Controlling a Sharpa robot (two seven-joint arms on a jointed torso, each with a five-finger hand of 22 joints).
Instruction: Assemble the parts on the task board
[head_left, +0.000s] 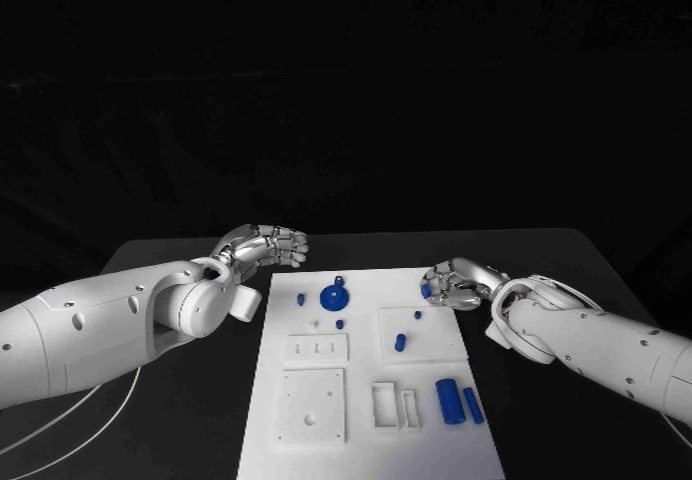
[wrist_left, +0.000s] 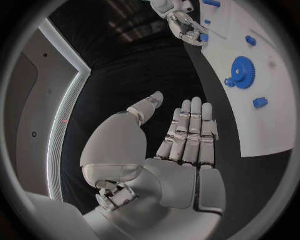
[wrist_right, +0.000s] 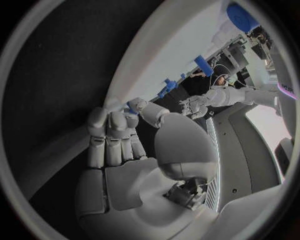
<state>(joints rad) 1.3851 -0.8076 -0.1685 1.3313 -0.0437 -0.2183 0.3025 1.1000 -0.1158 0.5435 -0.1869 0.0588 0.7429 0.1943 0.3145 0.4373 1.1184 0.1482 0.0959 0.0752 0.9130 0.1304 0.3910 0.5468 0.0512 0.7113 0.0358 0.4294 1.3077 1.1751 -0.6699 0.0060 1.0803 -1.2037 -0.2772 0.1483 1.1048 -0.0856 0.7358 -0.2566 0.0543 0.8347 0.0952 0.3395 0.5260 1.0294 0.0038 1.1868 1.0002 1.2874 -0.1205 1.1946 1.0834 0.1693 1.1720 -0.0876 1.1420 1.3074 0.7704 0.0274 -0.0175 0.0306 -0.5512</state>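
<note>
The white task board (head_left: 368, 440) lies in the middle of the black table. On its far part sit a blue gear (head_left: 335, 296), small blue pegs (head_left: 300, 298) and a blue stub (head_left: 400, 342). Two blue cylinders (head_left: 450, 400) lie at its near right. My right hand (head_left: 462, 285) hovers at the board's far right edge, fingers curled, part open beside a small blue part (wrist_right: 132, 106); that part also shows as a blue bit (head_left: 426, 289). My left hand (head_left: 267, 247) hangs off the board's far left corner, fingers partly curled and empty (wrist_left: 184, 140).
Raised white blocks with slots and holes (head_left: 315, 402) stand on the board's near half, along with a white frame (head_left: 387, 405). Bare black table (head_left: 577, 270) surrounds the board on both sides. A thin cable (head_left: 58, 420) trails under my left arm.
</note>
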